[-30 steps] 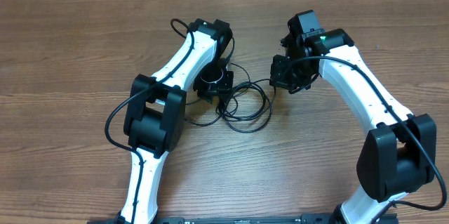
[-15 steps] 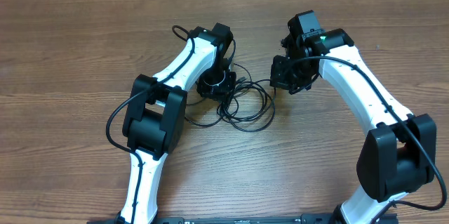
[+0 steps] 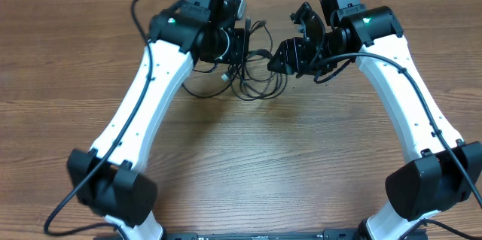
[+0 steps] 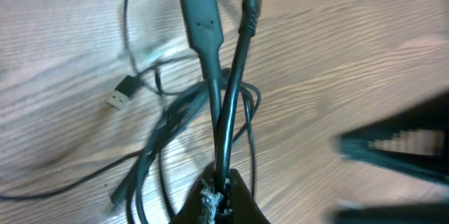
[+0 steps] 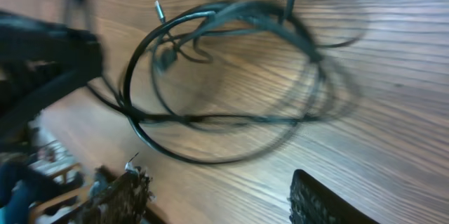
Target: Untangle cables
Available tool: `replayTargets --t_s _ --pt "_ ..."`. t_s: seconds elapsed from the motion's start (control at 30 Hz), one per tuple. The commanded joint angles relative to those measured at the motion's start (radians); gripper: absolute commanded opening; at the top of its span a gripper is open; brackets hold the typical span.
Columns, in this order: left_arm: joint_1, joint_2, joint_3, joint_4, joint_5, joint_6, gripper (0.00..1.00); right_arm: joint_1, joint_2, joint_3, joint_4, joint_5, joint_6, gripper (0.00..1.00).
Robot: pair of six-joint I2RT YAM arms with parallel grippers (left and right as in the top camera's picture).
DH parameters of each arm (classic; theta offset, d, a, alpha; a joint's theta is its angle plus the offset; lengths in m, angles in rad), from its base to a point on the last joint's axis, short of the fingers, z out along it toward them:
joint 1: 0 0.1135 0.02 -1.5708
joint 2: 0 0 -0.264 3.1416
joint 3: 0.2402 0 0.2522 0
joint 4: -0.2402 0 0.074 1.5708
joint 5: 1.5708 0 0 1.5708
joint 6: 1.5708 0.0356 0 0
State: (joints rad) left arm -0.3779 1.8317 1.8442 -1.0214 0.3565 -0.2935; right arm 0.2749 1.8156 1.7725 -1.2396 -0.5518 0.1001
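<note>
The cables (image 3: 256,86) hang above the wood surface (image 3: 248,172) in loose black loops, toward 12 o'clock of the overhead view. At 11 o'clock of the loops, the left tool (image 3: 226,44) is clenched on the cables. It seems to grip two or three strands, though blur hides the count. At 2 o'clock of the loops, the right tool (image 3: 290,53) is spread wide and holds nothing. In the left wrist view a USB plug (image 4: 121,100) hangs above the surface at 10 o'clock of the left tool.
</note>
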Motion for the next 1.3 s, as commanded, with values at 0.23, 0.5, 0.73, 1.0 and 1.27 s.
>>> replayTargets --t_s 0.23,0.5,0.73,1.0,1.27 --pt "0.066 -0.009 0.011 0.086 0.2 -0.155 0.04 0.021 -0.018 -0.085 0.119 -0.03 0.163 0.61" --pt "0.078 -0.009 0.067 0.122 0.246 -0.16 0.04 0.06 -0.018 -0.225 0.245 -0.03 0.081 0.6" --pt "0.078 -0.009 0.111 0.12 0.272 -0.159 0.04 0.082 -0.015 -0.247 0.299 -0.008 -0.185 0.69" --pt "0.079 -0.009 0.111 0.113 0.302 -0.159 0.04 0.081 -0.013 -0.293 0.494 0.153 -0.401 0.73" --pt "0.134 -0.01 0.111 0.113 0.481 -0.16 0.04 0.076 0.009 -0.294 0.649 0.178 -0.483 0.74"
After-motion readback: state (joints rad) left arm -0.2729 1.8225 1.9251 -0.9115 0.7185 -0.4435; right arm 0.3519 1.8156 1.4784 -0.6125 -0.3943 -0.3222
